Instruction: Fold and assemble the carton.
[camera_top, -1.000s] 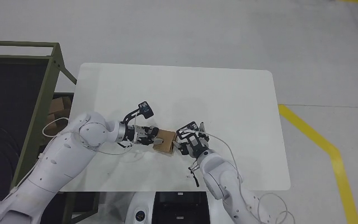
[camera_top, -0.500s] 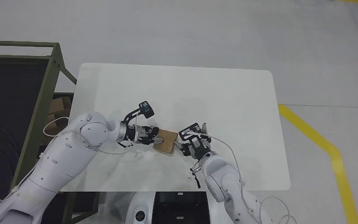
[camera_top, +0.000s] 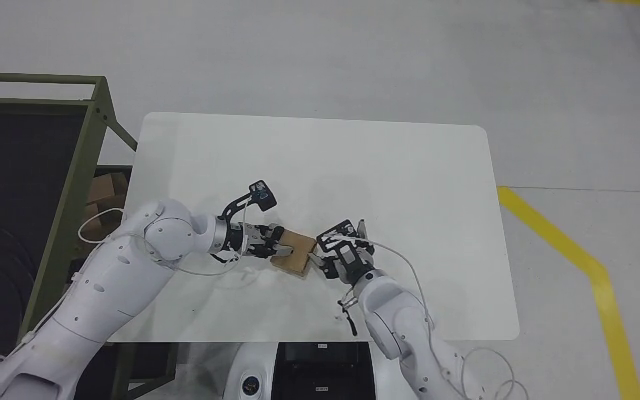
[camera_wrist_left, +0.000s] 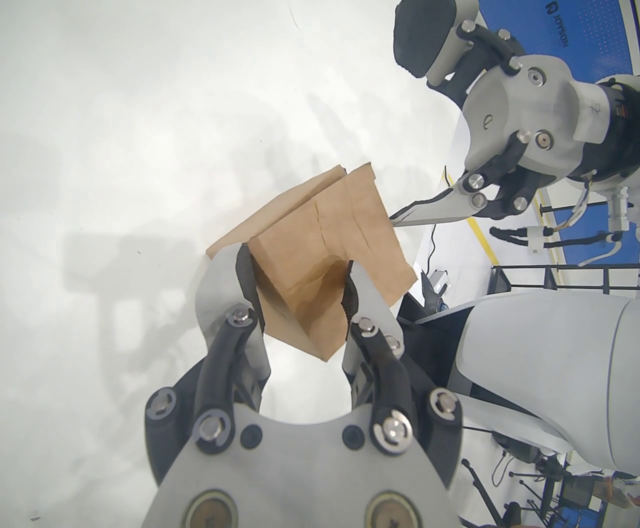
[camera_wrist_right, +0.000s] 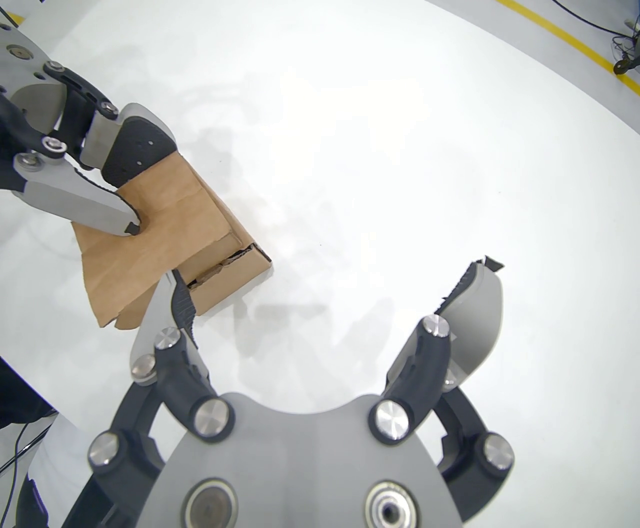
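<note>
Left wrist view: the left gripper (camera_wrist_left: 297, 265) pinches the small brown cardboard carton (camera_wrist_left: 320, 235) across its folded body, near the front middle of the white table (camera_top: 400, 160). The right gripper (camera_wrist_right: 327, 272) stands spread, one finger against the carton's open end. We judge the flap needs a slow inward push while the left clamp holds firm, or the seam may spring apart.

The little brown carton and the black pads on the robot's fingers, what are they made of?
The carton looks like brown corrugated cardboard with a matte surface: fold creases and a ragged, layered edge show. The black pads on the left gripper look like rubber, dull and dimpled, though they could be soft plastic.
</note>
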